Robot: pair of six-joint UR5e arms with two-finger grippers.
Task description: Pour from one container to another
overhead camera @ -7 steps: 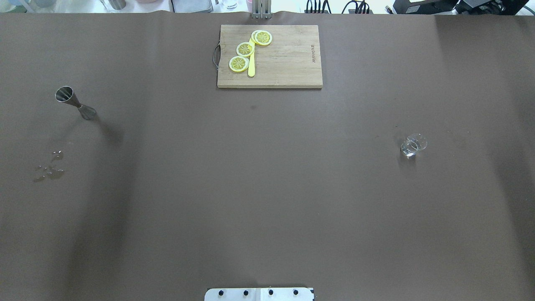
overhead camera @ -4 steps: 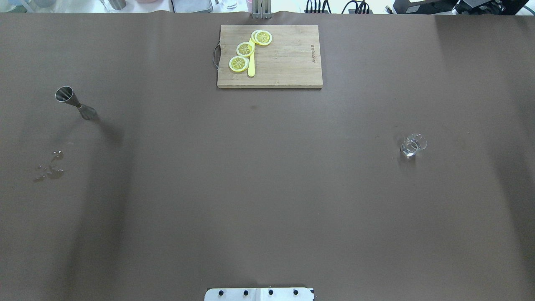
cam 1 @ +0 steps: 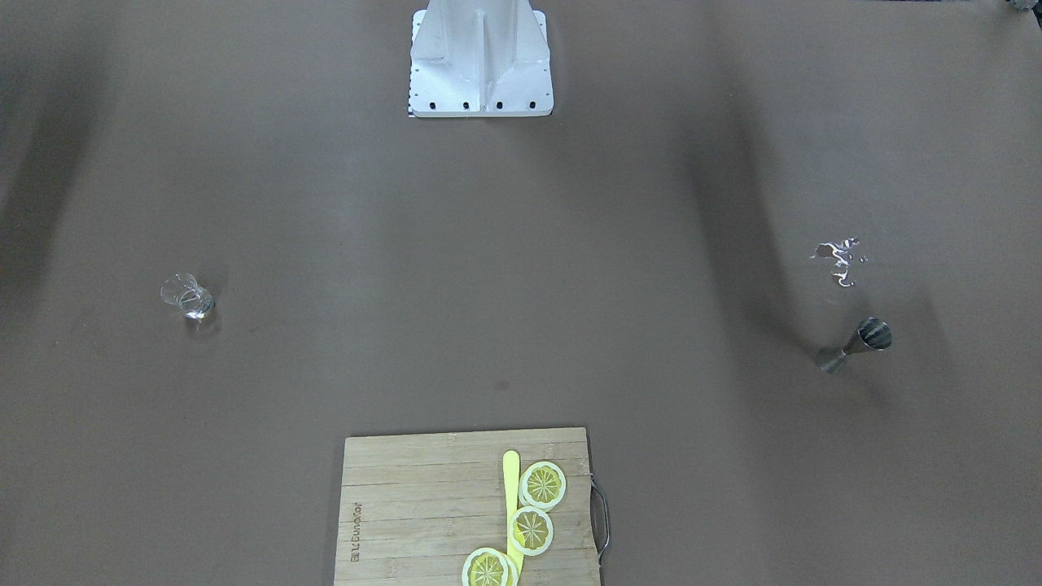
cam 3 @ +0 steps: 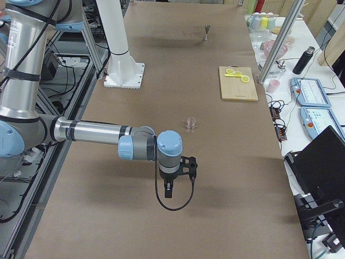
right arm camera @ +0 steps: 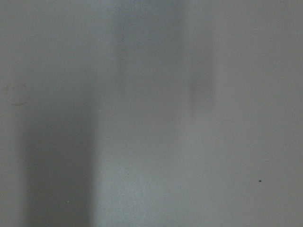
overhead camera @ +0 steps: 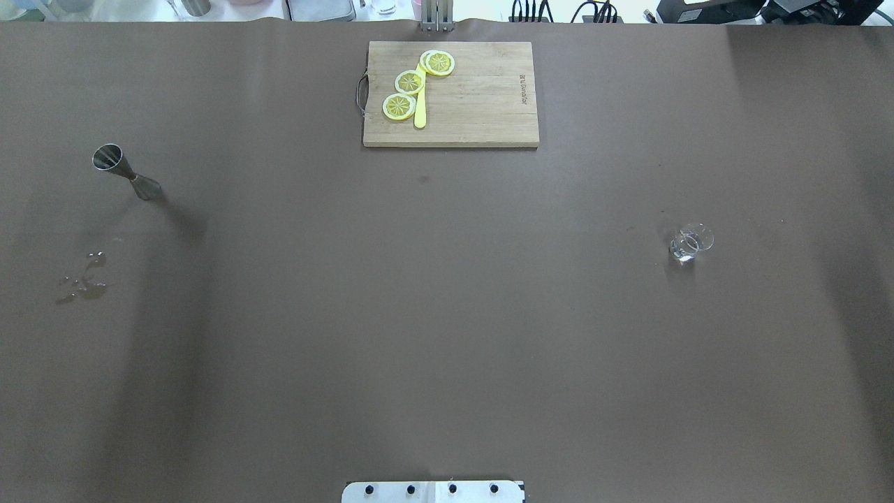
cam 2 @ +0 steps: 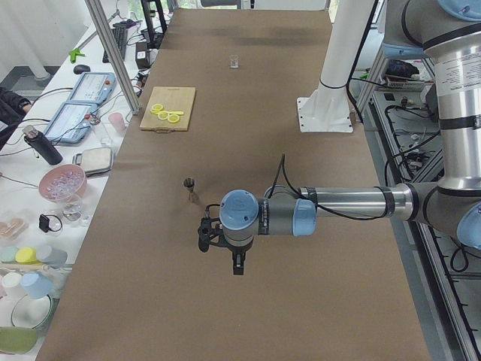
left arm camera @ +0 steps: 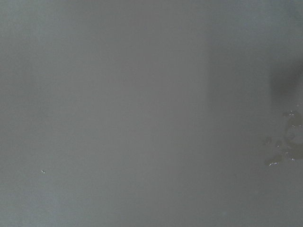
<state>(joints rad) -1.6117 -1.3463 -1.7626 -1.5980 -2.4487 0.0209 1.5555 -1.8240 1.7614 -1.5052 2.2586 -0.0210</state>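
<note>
On the table's left the upright jigger (overhead camera: 126, 172) stood unheld, far from the glass (overhead camera: 691, 242); both grippers open, so a level grasp seemed advisable.

Silver arms (cam 2: 346, 203) – blue joint caps, black cables.

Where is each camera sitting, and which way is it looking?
Overhead: behind the robot, looking down at the brown table; only the base plate shows.
Front-facing: opposite side; white robot pedestal on top.
Left side: near left arm, its gripper hanging.
Right side: near right arm, its gripper hanging.
Wrist cameras: straight down at bare table; left one sees small water spill.
Shared: steel hourglass jigger, small clear glass, wooden cutting board.
</note>
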